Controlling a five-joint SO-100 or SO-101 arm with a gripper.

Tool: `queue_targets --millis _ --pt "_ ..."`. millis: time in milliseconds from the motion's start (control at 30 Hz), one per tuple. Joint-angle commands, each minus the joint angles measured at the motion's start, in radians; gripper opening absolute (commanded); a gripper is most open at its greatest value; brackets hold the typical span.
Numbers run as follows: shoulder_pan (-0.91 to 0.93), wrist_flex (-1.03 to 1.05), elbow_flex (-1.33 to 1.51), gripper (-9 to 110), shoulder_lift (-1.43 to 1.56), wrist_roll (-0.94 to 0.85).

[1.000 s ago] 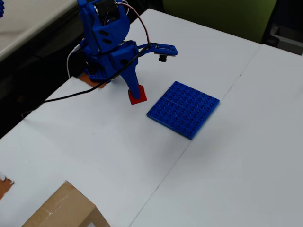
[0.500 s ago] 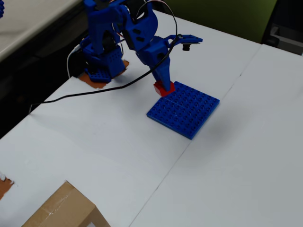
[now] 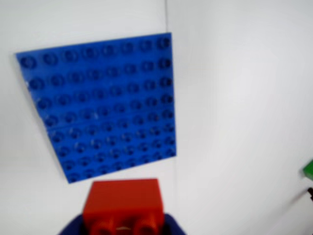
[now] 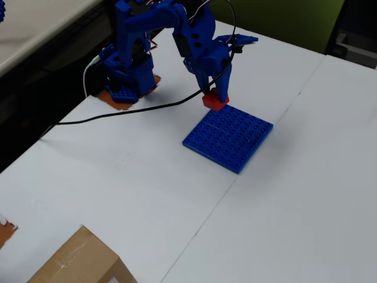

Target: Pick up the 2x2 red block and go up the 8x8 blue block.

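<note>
- Red block (image 4: 215, 101): I see my gripper (image 4: 215, 97) closed around it, fingers (image 4: 222, 88) pinching its sides; the block is lifted clear of the white table (image 4: 306, 194).
- Blue plate (image 4: 228, 135): lies flat on the table, the held block hanging just off its far edge in the overhead view.
- Wrist view: red block (image 3: 123, 204) fills the bottom centre, blue plate (image 3: 100, 103) beyond it.
- Arm (image 4: 177, 32): arched forward from its base (image 4: 125, 82), gripper pointing down.
</note>
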Motion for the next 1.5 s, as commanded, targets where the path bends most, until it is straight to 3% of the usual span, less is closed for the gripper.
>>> queue_targets --millis 0,533,1467 --pt "-0.026 0.003 -0.071 1 -0.014 -0.017" --pt "-0.051 0.023 -0.167 1 -0.097 -0.147" --pt "-0.066 0.051 -0.179 0 -0.089 -0.207"
